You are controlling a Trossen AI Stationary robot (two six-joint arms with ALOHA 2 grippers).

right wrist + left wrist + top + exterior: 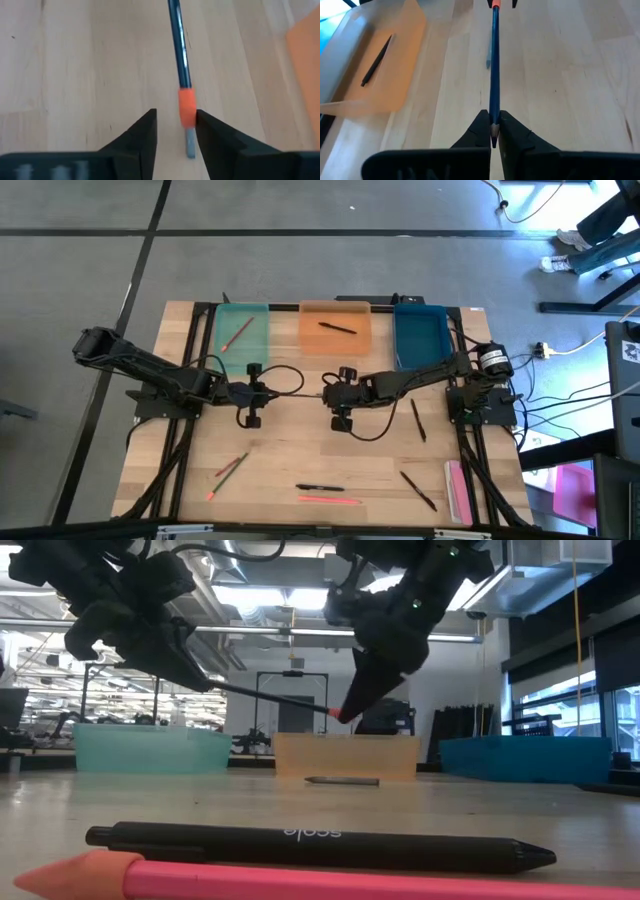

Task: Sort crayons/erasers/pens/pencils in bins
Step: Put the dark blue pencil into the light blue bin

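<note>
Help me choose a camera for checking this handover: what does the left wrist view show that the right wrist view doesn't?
Only the left wrist view shows the left gripper shut on the blue pencil's sharpened tip, plus the orange bin with a black pen lying in it. Only the right wrist view shows the right gripper open, the pencil's orange band near one finger but not clamped. Both show the same blue pencil above the wooden table.
</note>
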